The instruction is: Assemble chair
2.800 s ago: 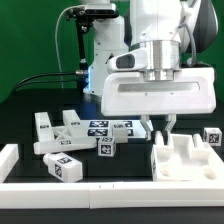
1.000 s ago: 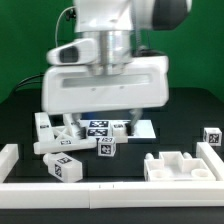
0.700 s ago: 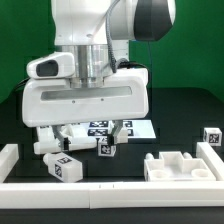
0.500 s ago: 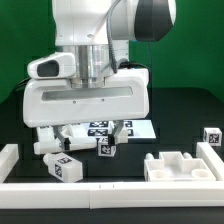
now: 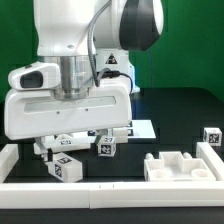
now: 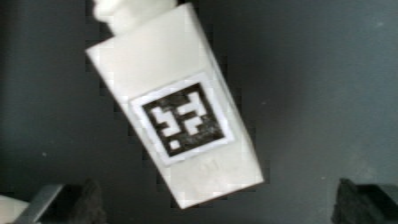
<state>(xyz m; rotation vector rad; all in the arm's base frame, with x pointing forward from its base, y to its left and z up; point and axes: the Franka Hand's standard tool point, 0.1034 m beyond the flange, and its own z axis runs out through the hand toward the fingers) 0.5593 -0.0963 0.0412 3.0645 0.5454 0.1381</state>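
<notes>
The arm (image 5: 75, 30) is clad in white rounded shells, with a dark grey cap (image 5: 146, 22) at one joint. A black cable (image 5: 96, 45) is routed alongside. The gripper (image 6: 210, 203) is tipped with dark fingertips (image 6: 50, 203).

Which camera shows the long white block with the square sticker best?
The wrist view: the long white plastic bar fills it, tag facing the camera. In the exterior view the bar is mostly visible, just below the big white gripper.
</notes>
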